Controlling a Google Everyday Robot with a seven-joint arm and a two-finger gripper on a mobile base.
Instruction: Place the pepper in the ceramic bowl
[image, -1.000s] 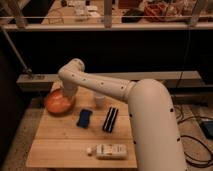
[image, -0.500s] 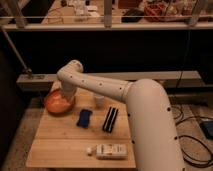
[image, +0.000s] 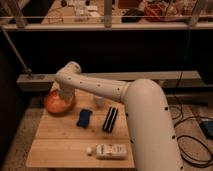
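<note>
- Hardly anything has shifted since a second ago: the arm (image: 107, 90) holds the same reach across the bench (image: 65, 140), wrist hanging over the ceramic bowl (image: 59, 102) at about ten o'clock on the bench top.
- End effector (image: 65, 94): it sits low over the bowl, just inside its rim, and from where I stand I cannot tell whether its fingers are parted or closed.
- I can't pick out the pepper anywhere on the bench; it may be in the grip or already in the bowl, hidden by the wrist.
- My guess is the placing step is under way; the next move would be a clean release and a straight lift clear of the rim.
- Nothing else has budged: small white cup (image: 99, 101) at twelve o'clock, blue object (image: 84, 118) and striped black bar (image: 110, 119) mid-bench, white bottle (image: 108, 150) lying at six o'clock.
</note>
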